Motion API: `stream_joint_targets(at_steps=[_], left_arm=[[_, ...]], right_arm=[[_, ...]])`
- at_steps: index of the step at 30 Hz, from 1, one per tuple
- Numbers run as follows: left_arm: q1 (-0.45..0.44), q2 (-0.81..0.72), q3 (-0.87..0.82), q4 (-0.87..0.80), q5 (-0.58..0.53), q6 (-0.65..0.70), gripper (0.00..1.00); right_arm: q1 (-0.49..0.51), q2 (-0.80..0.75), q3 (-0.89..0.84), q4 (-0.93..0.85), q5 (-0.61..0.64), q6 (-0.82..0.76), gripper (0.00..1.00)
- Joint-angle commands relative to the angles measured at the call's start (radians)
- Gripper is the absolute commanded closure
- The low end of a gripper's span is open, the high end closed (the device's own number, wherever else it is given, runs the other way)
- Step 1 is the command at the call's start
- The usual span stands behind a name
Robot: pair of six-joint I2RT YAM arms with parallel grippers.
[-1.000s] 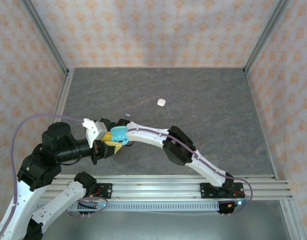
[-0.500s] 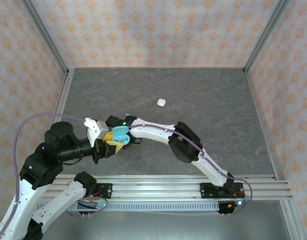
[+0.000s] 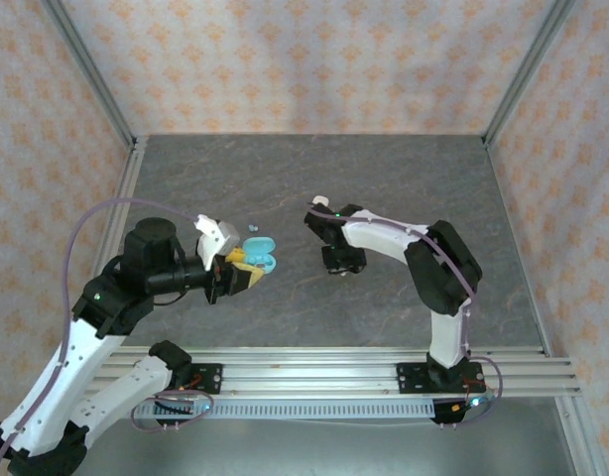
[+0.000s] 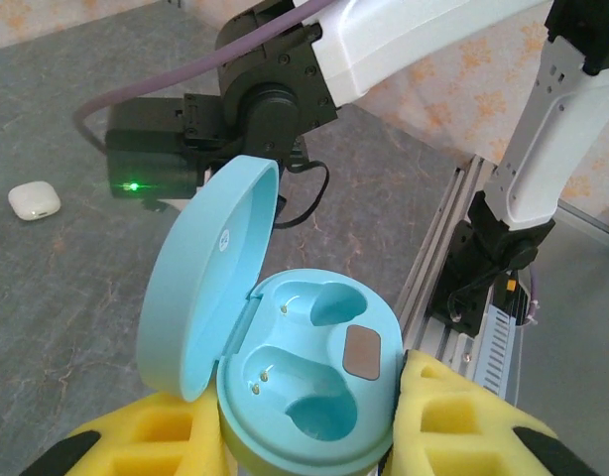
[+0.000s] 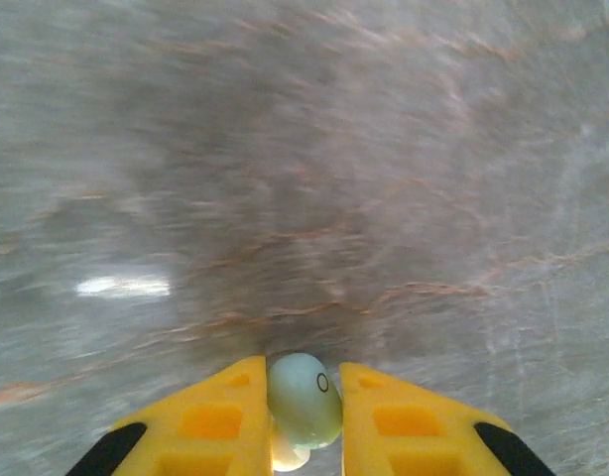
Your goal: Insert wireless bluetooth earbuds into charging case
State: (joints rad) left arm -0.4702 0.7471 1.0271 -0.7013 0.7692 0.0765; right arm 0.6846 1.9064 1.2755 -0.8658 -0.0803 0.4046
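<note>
Pinching: right gripper [image 5: 303, 377] is narrow, its yellow fingers [image 5: 220, 421] clamped on either side of one earbud [image 5: 304, 399]. The bud is pale teal-white, with its rounded end poking past the tips.
Right pose: the fingers point down at the table [image 5: 433, 149] and hover clear of it. The wrist view is smeared.
Why this grip: the bud is held by its flanks so the body leads. Not yet in place to drop into a well.
Left hold: left gripper [image 4: 306, 409] is closed partway, its yellow pads squeezing the base of the charging case [image 4: 314, 392].
Case pose: it is lifted off the table and tilted. The lid [image 4: 207, 278] is swung open, and both wells [image 4: 334, 302] are empty and exposed.
Why this pose: the case is likely braced by one arm so the wells face the other arm for insertion.
Gap: from above, the bud-carrying gripper [image 3: 342, 261] is well apart from the case [image 3: 257, 256], so the bud has yet to be carried across.
Strays: a small white rounded item [image 4: 34, 200] lies on the table beyond the case. A teal speck [image 3: 251, 227] sits near the case; it may be another bud but is too small to tell.
Writing: none is legible, and there is no brand.
Marks: there is a tiny ring on the held bud and a faint round emboss inside the lid. A blank brown patch [image 4: 361, 350] sits beside the wells.
</note>
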Motion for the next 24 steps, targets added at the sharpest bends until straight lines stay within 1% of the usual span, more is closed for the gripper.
stream_joint_targets(at_steps=[1, 6, 12, 20, 24], left_arm=[[0.008, 0.016, 0.004, 0.081, 0.036, -0.004, 0.81], [0.007, 0.035, 0.002, 0.098, 0.039, -0.006, 0.81], [0.007, 0.038, -0.005, 0.105, 0.032, -0.007, 0.81], [0.007, 0.055, -0.01, 0.126, 0.034, -0.013, 0.81], [0.008, 0.064, -0.009, 0.135, 0.039, -0.017, 0.81]], right_arm=[[-0.019, -0.022, -0.03, 0.045, -0.043, 0.067, 0.78], [-0.032, 0.002, -0.038, 0.074, -0.09, 0.096, 0.76], [-0.035, -0.017, -0.066, 0.123, -0.157, 0.127, 0.65], [-0.046, -0.123, -0.104, 0.149, -0.222, 0.137, 0.58], [-0.061, -0.186, -0.126, 0.145, -0.227, 0.129, 0.57]])
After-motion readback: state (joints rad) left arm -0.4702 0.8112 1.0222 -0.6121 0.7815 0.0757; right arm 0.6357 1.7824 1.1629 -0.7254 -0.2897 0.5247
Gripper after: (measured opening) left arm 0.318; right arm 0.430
